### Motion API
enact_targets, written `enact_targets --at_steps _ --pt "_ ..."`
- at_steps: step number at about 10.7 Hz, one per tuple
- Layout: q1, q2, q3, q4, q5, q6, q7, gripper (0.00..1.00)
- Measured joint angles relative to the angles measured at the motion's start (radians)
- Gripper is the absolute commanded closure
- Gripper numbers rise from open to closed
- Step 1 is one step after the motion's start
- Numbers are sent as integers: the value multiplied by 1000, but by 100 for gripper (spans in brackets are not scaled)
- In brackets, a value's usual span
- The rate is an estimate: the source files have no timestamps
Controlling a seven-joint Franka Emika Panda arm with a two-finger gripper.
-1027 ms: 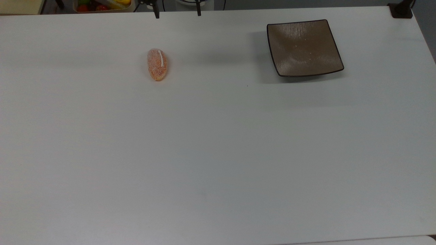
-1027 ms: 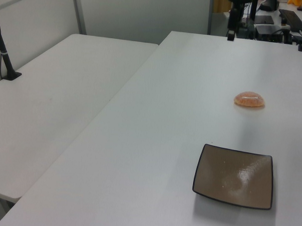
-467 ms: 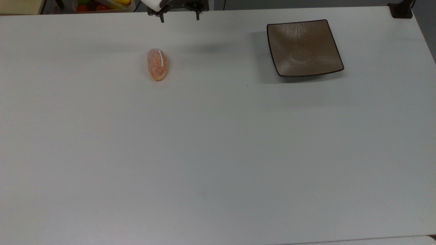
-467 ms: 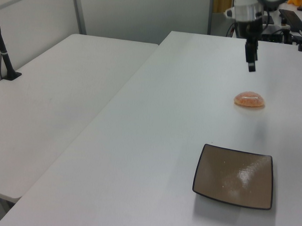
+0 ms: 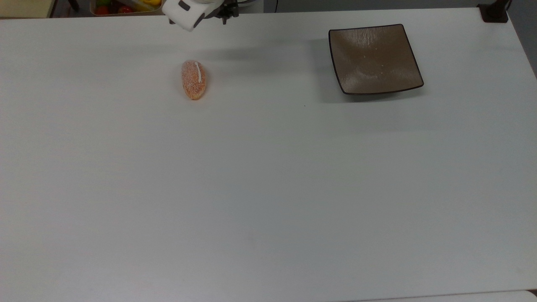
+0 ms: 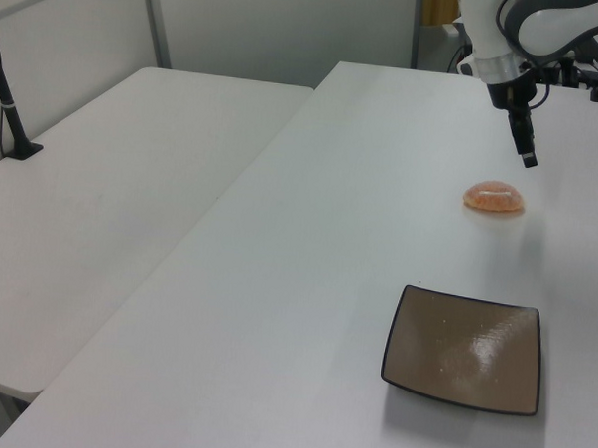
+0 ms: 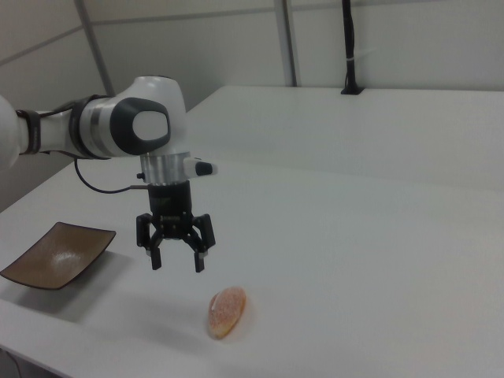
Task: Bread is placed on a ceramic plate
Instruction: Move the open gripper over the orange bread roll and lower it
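The white table [image 5: 268,188] spreads under me, a second white table [image 6: 111,206] butted against it on the left view's left side, and grey partition walls [image 7: 378,39] stand behind. My arm [image 7: 102,126], white with dark grey joint covers, reaches in from the right view's left and bends down at the wrist, where the black claw [image 7: 174,264] hangs above the tabletop. In the top view my white wrist housing [image 5: 184,12] sits at the upper edge of the table. The ceramic plate [image 5: 374,58] is square, brown and glossy with a thin dark rim and upturned corners; it rests flat on the table toward the top view's upper right, with nothing on it but a few pale specks, and well apart from me. The bread [image 5: 193,79] is a small oval orange-brown roll with a pale speckled crust and a white stripe, lying on the bare table toward the top view's upper left, well apart from the plate. My claw's two fingers are spread apart and hold nothing; they point down, above the table and clear of the bread, which lies near them, lower and to the right in the right view. In the left view my fingers [image 6: 525,153] hang just above the bread [image 6: 495,198]. A black post [image 7: 350,47] is clamped at the far table edge in the right view.
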Motion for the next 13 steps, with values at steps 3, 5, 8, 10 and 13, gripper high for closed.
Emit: enact_targets --at_steps 3,5,8,10,13 --pt "-36 -2 -42 -65 -3 129 -75 0" --pt "-39 -2 -72 -130 -4 267 -91 0" --pt "-42 -2 -97 -192 -4 436 -129 0" --pt "-41 2 -97 -242 -4 535 -132 0" --pt "-41 34 -97 -268 -4 605 -133 0"
